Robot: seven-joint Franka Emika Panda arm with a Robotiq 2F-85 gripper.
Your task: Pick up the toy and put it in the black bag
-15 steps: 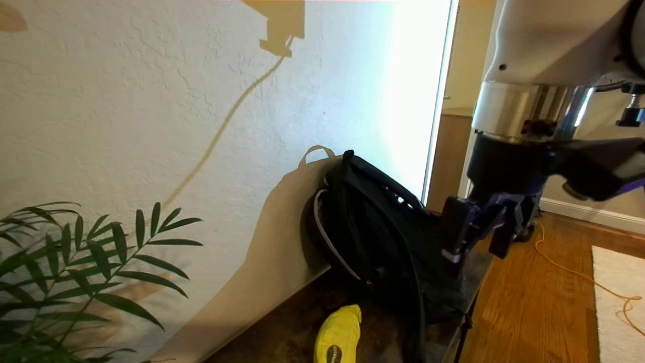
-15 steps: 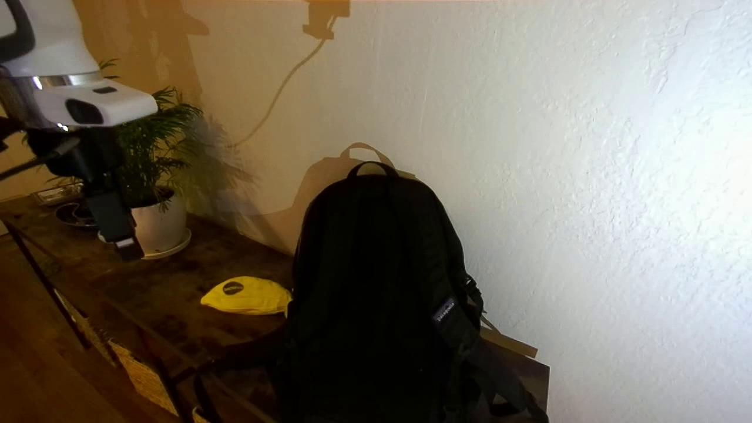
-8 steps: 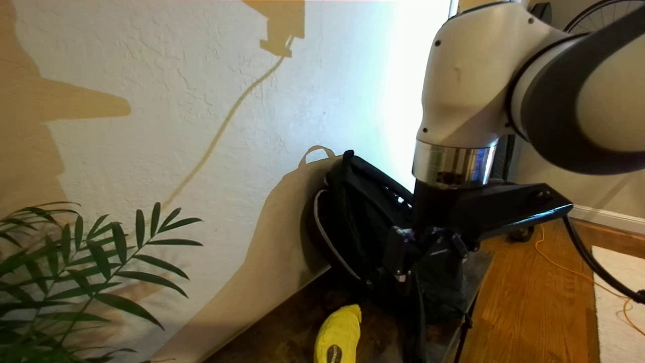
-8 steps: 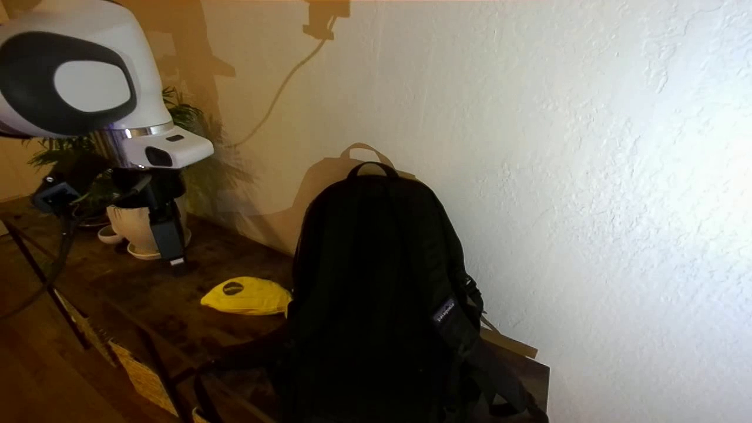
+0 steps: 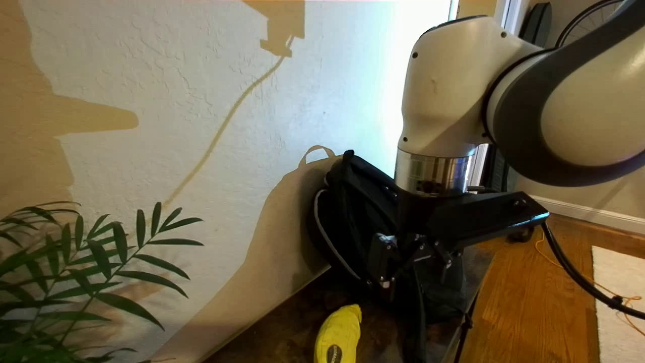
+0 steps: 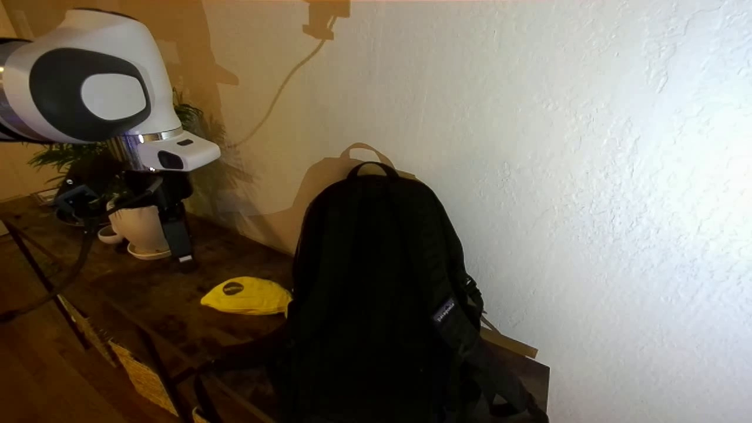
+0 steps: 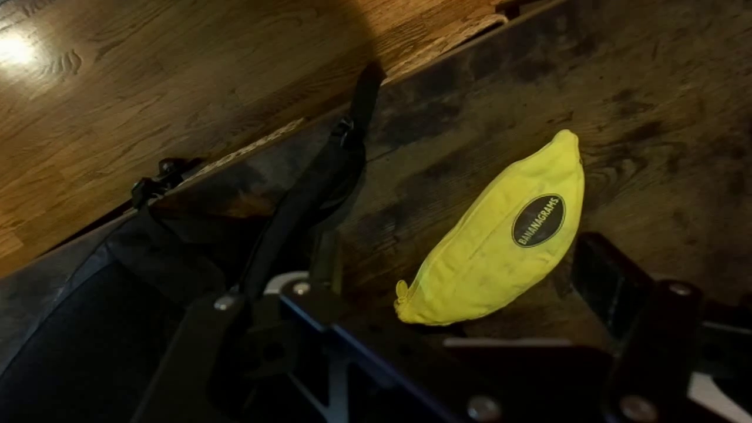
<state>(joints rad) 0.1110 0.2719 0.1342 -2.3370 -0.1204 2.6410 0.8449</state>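
Observation:
The toy is a yellow banana-shaped pouch with a dark oval label, lying on the dark wooden table in both exterior views (image 5: 338,333) (image 6: 249,295) and in the wrist view (image 7: 493,247). The black bag (image 5: 363,217) stands beside it, leaning at the wall, with a light zip edge on its wall side. It also shows in an exterior view (image 6: 370,282) and at lower left in the wrist view (image 7: 117,317). My gripper (image 5: 415,275) is open, empty and above the table near the toy. In the wrist view its fingers (image 7: 467,270) are spread, with the toy beyond and between them.
A potted plant (image 6: 141,229) stands on the table behind the arm; its leaves (image 5: 111,262) show near the wall (image 5: 201,101). A bag strap (image 7: 305,200) lies across the table toward its edge. Wooden floor (image 5: 534,302) lies below, beyond the edge.
The arm and gripper have swung over the table and lowered, leftward in one exterior view and rightward in the other, closer to the toy. The toy and bag have not moved.

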